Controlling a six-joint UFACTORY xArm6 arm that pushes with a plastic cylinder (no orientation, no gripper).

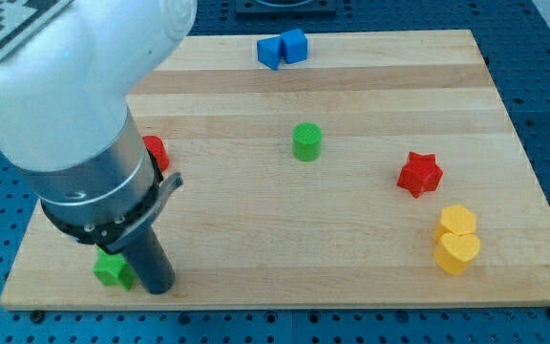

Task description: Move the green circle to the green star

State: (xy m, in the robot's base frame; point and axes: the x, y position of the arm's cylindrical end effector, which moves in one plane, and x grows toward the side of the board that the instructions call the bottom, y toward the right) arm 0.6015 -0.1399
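Note:
The green circle (306, 141) is a short green cylinder standing near the middle of the wooden board (370, 239). The green star (113, 269) lies at the view's bottom left, partly hidden behind the rod. My tip (158, 287) rests on the board right beside the green star, on its right side, touching or nearly touching it. The green circle is far from my tip, up and to the view's right.
A red block (156, 151) peeks out beside the arm at the left. Two blue blocks (283, 48) sit at the view's top. A red star (419, 174) lies at the right. Two yellow blocks (457, 239) sit at the bottom right. The arm body covers the view's upper left.

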